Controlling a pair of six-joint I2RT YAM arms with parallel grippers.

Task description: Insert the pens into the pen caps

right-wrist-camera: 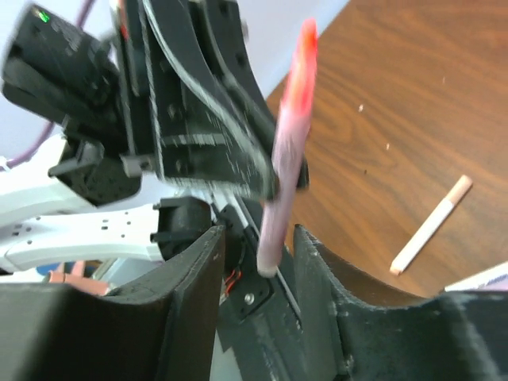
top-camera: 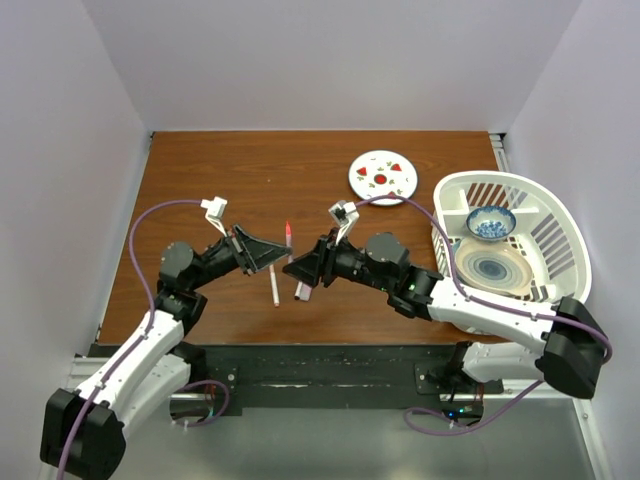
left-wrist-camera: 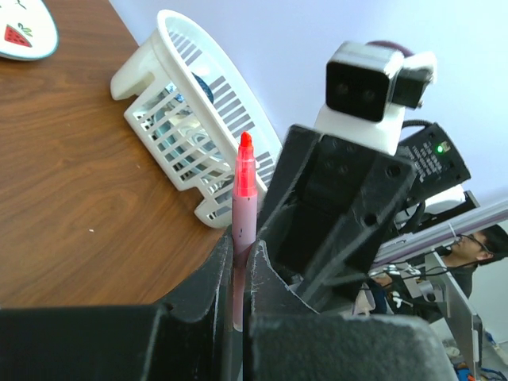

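Your left gripper (left-wrist-camera: pixel 240 250) clamps the light, stiff, likely slick marker (left-wrist-camera: pixel 244 198) mid-barrel, frame centre; right gripper (right-wrist-camera: pixel 258 234) gapes, so take the bare end.

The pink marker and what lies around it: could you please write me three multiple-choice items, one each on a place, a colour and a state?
1. The thin white pen lies:
A. on the table
B. in the right gripper
C. in the left gripper

2. The tip of the pink marker is:
A. blue
B. red
C. green

3. The left gripper is:
A. wide open
B. shut on the pink marker
C. out of view

Answers:
1 A: the top view shows it flat on the wood, just below both grippers.
2 B: both wrist views show a bright red tip.
3 B: the left wrist view shows its fingers pressed against both sides of the barrel, while the right gripper's fingers stand apart around it.
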